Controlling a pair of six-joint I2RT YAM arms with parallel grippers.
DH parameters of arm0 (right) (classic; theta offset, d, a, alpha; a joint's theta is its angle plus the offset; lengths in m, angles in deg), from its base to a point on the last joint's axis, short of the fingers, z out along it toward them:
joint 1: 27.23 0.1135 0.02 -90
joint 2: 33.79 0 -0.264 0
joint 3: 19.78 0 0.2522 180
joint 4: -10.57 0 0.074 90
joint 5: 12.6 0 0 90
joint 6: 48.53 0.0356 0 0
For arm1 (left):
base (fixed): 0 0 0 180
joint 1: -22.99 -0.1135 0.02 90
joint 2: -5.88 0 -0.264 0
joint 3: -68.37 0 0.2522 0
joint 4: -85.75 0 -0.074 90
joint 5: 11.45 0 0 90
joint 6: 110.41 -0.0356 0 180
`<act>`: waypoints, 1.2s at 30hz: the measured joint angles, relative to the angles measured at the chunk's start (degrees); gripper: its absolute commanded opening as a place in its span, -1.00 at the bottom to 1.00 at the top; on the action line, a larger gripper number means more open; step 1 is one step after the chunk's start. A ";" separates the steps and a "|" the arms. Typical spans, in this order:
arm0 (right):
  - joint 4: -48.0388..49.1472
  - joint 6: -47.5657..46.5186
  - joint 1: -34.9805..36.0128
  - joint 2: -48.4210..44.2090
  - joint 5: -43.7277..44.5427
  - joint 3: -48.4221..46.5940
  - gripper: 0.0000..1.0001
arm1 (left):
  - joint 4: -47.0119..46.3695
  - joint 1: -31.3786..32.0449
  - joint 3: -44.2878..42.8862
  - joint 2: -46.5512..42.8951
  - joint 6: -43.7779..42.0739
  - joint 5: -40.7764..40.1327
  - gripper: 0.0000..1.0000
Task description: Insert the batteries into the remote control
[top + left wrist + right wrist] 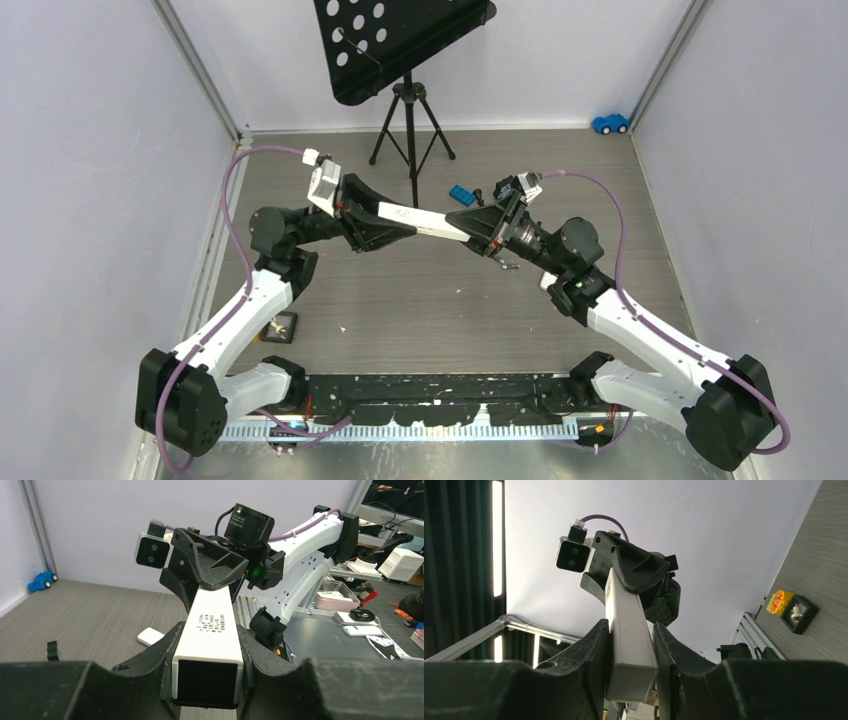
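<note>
Both your white-and-black arms are up and angled inward, meeting mid-air. Your left arm [240, 320] bends sharply at the elbow, wrist pointing right. Your black left gripper [392, 220] is clamped on one end of the long white rectangular remote control [428, 221], with its fingers [160, 652] pressed against both sides. Your right arm [640, 325] mirrors that, wrist pointing left, and your black right gripper [462, 222] pinches the opposite end. The two grippers face each other nose to nose, close but apart, wrists roughly level.
</note>
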 measured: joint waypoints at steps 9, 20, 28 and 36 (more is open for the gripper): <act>-3.50 -1.36 -2.08 -1.97 0.31 0.92 -0.43 | 4.57 0.39 0.02 -0.22 -2.27 -0.90 -1.00; 4.24 2.73 -3.91 -1.88 0.24 6.36 -0.21 | 8.02 0.59 0.44 -0.44 -3.34 -1.42 -1.00; 0.37 0.46 -9.27 -3.72 2.97 7.54 -0.18 | 5.68 -6.21 0.55 -4.55 -3.37 -6.10 -1.00; -6.88 -3.89 -9.22 -5.68 3.10 6.60 0.27 | 5.20 -6.27 0.31 -5.22 -4.04 -5.16 -1.00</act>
